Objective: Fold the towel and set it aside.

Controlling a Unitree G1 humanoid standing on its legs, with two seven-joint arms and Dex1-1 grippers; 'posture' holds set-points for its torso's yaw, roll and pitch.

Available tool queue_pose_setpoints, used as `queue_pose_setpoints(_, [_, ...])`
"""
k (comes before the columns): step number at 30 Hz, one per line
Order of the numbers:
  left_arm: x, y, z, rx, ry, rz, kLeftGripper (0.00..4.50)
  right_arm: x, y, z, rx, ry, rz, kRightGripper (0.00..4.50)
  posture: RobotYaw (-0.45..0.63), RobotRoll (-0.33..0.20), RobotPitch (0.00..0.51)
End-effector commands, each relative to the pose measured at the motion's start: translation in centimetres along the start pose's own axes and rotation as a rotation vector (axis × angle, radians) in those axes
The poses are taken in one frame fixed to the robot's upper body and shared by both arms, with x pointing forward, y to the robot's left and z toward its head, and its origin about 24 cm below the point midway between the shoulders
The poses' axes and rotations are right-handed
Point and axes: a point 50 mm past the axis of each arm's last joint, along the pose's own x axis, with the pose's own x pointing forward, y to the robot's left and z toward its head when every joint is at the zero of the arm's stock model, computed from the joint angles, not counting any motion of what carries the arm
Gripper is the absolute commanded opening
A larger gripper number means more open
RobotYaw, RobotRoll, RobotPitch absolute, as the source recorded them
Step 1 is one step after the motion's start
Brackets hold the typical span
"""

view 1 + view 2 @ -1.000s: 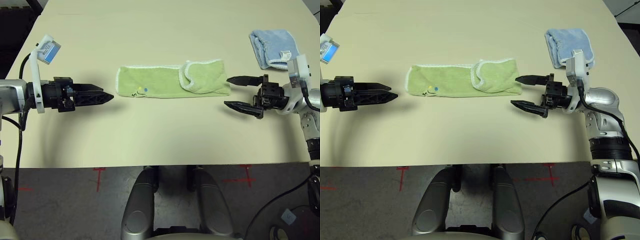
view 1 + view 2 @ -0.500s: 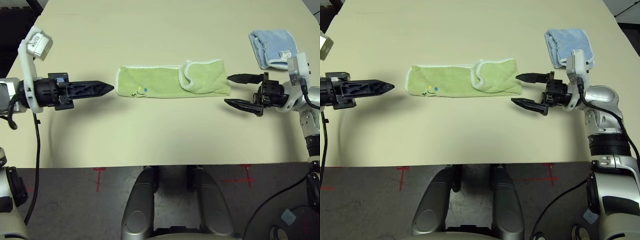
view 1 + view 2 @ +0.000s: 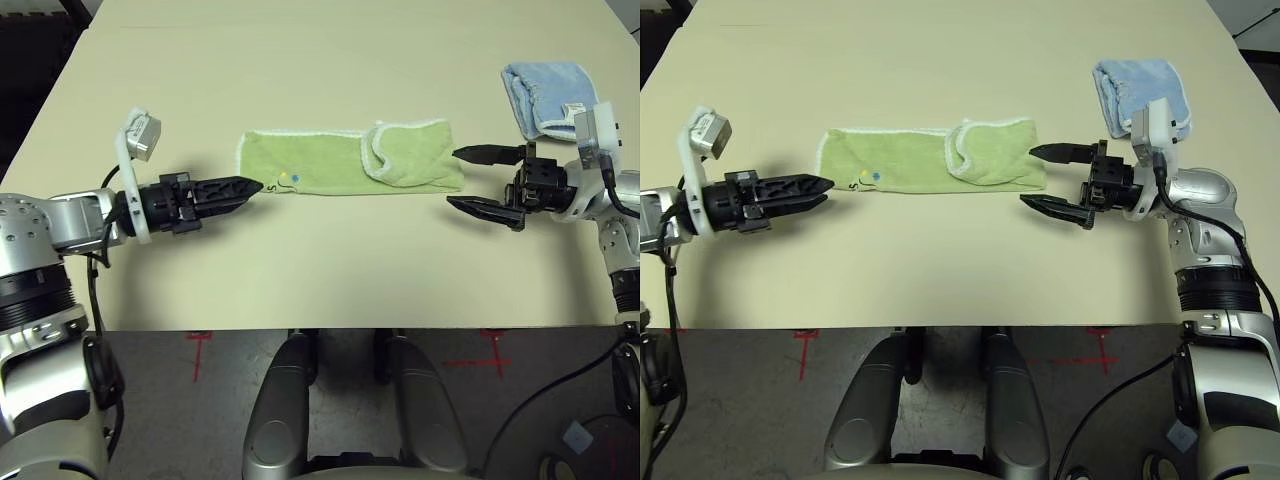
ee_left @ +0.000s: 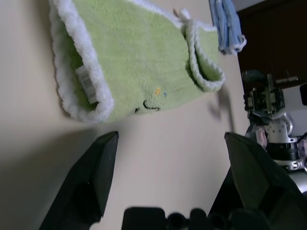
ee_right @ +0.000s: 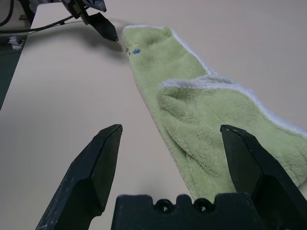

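Beige table (image 3: 320, 270): green towel (image 3: 340, 165) (white label (image 4: 87, 85), print unreadable)

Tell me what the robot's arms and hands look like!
Each arm is shiny silver with ribbed black bands and a loose black cable. The left hand and right hand each have two long, pointed black fingers on a black block. A small white camera box sits on a white bracket above each wrist.

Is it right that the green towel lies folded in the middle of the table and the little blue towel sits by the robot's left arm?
Not quite. The green towel does lie folded mid-table, but the blue towel sits at the far corner by the right gripper, as the left eye view shows.
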Motion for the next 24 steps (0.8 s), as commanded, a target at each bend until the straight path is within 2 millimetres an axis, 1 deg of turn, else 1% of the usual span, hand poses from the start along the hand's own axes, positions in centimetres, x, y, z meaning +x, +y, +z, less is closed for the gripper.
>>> queue_pose_setpoints(1, [0.2, 0.4, -0.1, -0.026, -0.005, 0.041, 4.50, -0.2, 0.2, 0.2, -0.007, 0.012, 0.006, 4.45, 0.06, 0.000, 0.328])
queue_pose_setpoints(9, [0.2, 0.9, -0.4, -0.051, 0.058, 0.081, 4.50, -0.2, 0.3, 0.4, -0.011, 0.014, 0.000, 4.45, 0.06, 0.000, 0.330])
queue_pose_setpoints(14, [-0.1, 1.2, -0.2, -0.073, 0.069, 0.099, 4.50, -0.1, 0.3, 0.4, -0.013, 0.013, 0.002, 4.45, 0.06, 0.000, 0.331])
queue_pose_setpoints(24, [1.6, 1.3, 0.6, -0.122, -0.012, 0.122, 4.50, 0.0, 0.2, 0.5, -0.014, 0.011, 0.004, 4.45, 0.06, 0.000, 0.324])
